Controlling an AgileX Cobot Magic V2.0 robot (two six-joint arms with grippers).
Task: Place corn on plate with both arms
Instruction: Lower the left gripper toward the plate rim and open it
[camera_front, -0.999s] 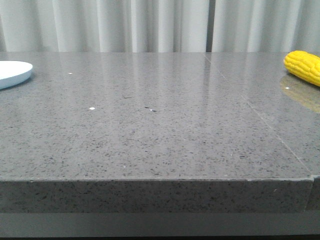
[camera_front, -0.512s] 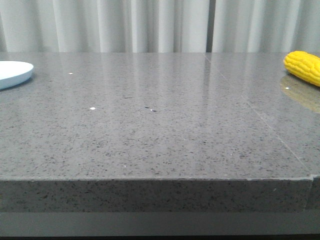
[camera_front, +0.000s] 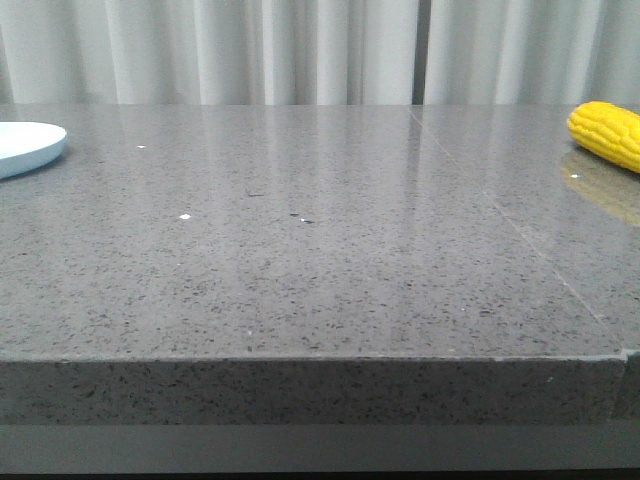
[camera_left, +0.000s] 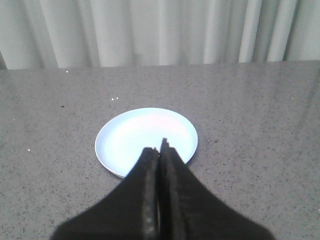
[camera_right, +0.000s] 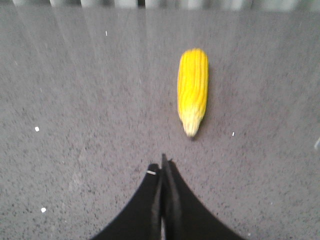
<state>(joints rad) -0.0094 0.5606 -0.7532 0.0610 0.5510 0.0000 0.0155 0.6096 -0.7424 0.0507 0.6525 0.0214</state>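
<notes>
At the far left of the table (camera_front: 300, 280) sat the plate (camera_front: 30, 145), empty; the left gripper (camera_left: 160, 150) hung over its near rim with its jaws pressed together, holding nothing. Well apart, at the far right, lay the corn (camera_front: 607, 133), so the right arm was clearly the nearer one. The right gripper (camera_right: 162, 167) was also pinched together and empty, short of the cob. The corn's long axis ran away from that gripper, pale tip toward it, slightly off to one side.
</notes>
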